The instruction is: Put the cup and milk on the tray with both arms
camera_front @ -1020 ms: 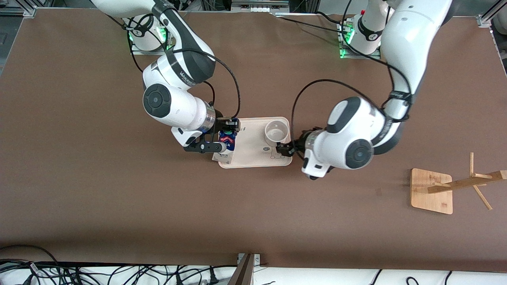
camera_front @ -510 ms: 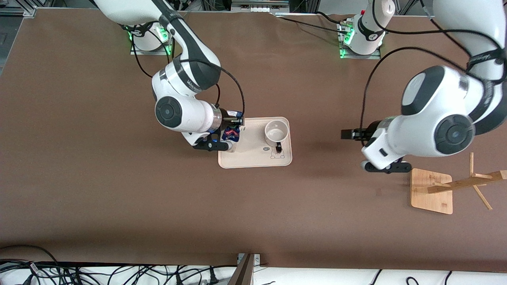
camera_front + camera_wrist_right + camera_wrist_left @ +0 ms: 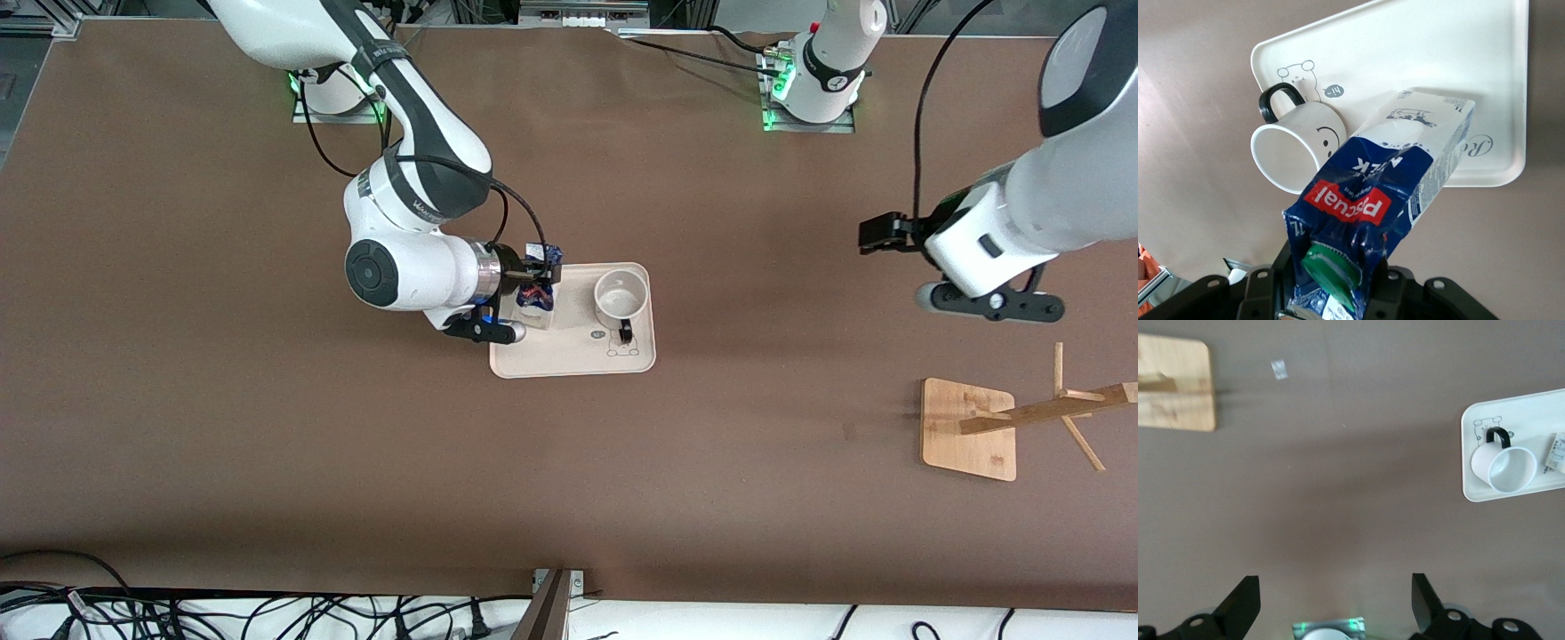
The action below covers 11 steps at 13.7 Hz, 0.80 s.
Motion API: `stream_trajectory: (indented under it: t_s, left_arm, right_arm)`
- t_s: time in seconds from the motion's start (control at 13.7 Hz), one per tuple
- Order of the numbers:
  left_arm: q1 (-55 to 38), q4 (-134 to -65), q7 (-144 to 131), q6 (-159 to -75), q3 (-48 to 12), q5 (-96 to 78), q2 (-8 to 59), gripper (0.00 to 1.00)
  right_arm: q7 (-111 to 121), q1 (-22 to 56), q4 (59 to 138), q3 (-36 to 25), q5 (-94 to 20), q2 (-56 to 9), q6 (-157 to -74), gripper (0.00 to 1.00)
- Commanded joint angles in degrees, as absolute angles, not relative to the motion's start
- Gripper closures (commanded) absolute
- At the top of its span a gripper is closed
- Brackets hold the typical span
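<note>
The cream tray (image 3: 573,354) lies mid-table. On it stands the white cup (image 3: 621,296), black handle toward the front camera; the cup (image 3: 1501,467) and tray (image 3: 1469,427) also show in the left wrist view. My right gripper (image 3: 526,271) is shut on the gabled top of the milk (image 3: 537,289), which is tilted over the tray's end toward the right arm. In the right wrist view the milk (image 3: 1385,193) hangs from my right gripper (image 3: 1328,283) beside the smiley cup (image 3: 1295,150), over the tray (image 3: 1438,60). My left gripper (image 3: 876,234) is open and empty, up over bare table toward the left arm's end; the left gripper (image 3: 1335,603) holds nothing.
A wooden mug rack (image 3: 969,431) stands upright near the left arm's end of the table, nearer the front camera; its square base (image 3: 1175,383) shows in the left wrist view. Cables run along the table's front edge.
My left gripper has drawn away from the cup's handle, up and toward the left arm's end of the table. The right gripper has carried the milk a little farther over the tray.
</note>
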State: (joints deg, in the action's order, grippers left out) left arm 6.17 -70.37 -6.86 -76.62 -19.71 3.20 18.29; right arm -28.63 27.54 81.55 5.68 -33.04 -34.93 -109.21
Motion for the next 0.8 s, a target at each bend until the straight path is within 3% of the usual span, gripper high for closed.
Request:
stream_trajectory:
  t_s: [0.0,0.36,0.44,0.51,0.73]
  left_arm:
    - [-3.7,-90.7,-0.9,-92.1,-3.9,3.4,4.0,0.00]
    - [-2.0,-95.3,-5.1,-93.6,-3.8,3.6,-1.5,0.00]
    - [-2.0,-95.2,-5.0,-93.6,-3.2,3.3,-1.7,0.00]
    - [-1.9,-95.2,-4.7,-93.6,-2.6,2.6,-1.6,0.00]
    - [-0.9,-94.4,-4.2,-91.5,-2.5,-0.7,-1.1,0.00]
  right_arm:
    - [-26.8,27.2,81.7,5.7,-34.5,-34.5,-109.3,0.52]
    - [-24.8,27.2,81.7,5.7,-34.5,-37.3,-110.9,0.44]
    - [-24.8,27.2,81.7,5.7,-34.5,-37.8,-111.4,0.37]
    - [-24.8,27.2,81.7,5.7,-34.5,-38.0,-111.6,0.02]
    - [-25.5,27.2,81.6,5.7,-34.5,-37.8,-111.3,0.00]
